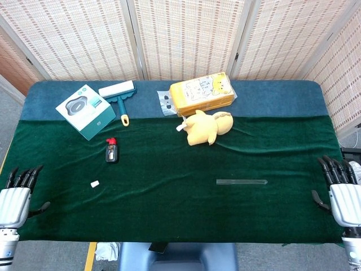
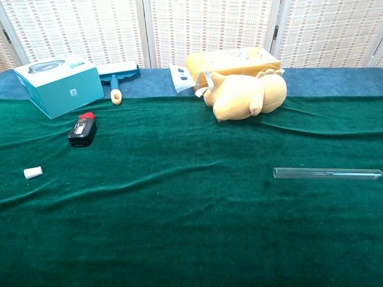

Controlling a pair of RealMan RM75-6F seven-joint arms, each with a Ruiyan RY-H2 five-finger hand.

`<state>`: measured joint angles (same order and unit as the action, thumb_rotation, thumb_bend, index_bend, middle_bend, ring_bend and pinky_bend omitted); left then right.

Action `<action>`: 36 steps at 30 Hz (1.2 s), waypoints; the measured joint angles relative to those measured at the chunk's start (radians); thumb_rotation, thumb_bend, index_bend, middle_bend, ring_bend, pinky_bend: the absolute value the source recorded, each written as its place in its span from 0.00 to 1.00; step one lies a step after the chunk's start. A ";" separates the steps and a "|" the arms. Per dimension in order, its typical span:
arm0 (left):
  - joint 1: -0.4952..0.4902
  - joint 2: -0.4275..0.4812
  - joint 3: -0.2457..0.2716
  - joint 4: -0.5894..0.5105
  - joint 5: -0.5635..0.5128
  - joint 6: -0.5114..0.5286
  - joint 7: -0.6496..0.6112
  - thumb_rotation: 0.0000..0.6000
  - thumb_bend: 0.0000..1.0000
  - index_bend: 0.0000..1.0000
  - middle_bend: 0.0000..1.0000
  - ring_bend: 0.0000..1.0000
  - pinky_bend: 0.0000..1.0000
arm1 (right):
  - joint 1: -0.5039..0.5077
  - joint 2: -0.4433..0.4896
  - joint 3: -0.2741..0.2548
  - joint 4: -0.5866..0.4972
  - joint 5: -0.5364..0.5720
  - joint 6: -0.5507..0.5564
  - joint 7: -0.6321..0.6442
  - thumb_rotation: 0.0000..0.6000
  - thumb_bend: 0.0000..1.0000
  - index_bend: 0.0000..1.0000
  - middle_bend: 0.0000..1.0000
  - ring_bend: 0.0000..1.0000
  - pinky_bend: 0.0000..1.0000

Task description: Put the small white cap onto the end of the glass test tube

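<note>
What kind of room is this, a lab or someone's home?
Probably a robot test setup, not a home: a table under green cloth, woven screens closing it off behind, and a staged mix of items like a glass test tube and a plush toy.
</note>
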<state>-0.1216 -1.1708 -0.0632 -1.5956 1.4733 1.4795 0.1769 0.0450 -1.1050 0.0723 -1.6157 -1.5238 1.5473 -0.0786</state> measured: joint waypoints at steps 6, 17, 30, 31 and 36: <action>-0.014 -0.011 -0.003 0.021 0.018 -0.003 -0.008 1.00 0.20 0.18 0.29 0.22 0.02 | 0.001 0.002 0.003 0.000 0.006 -0.004 0.004 1.00 0.40 0.00 0.12 0.11 0.05; -0.144 -0.064 -0.010 0.146 0.088 -0.136 -0.046 1.00 0.20 0.24 0.36 0.27 0.11 | 0.005 0.005 0.004 0.007 0.002 -0.008 0.017 1.00 0.40 0.00 0.12 0.11 0.05; -0.257 -0.213 -0.007 0.344 0.072 -0.289 -0.052 1.00 0.20 0.15 0.27 0.17 0.09 | 0.007 0.003 0.006 0.018 0.005 -0.012 0.030 1.00 0.40 0.00 0.12 0.11 0.05; -0.261 -0.224 -0.008 0.359 0.071 -0.291 -0.054 1.00 0.20 0.15 0.26 0.16 0.09 | 0.008 0.002 0.006 0.017 0.007 -0.014 0.029 1.00 0.40 0.00 0.12 0.11 0.05; -0.284 -0.289 -0.012 0.457 0.062 -0.300 -0.078 1.00 0.20 0.12 0.22 0.13 0.05 | 0.009 0.002 0.006 0.015 0.005 -0.015 0.026 1.00 0.40 0.00 0.12 0.11 0.05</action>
<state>-0.4059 -1.4593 -0.0754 -1.1384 1.5350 1.1794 0.0989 0.0538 -1.1026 0.0778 -1.6008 -1.5190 1.5326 -0.0523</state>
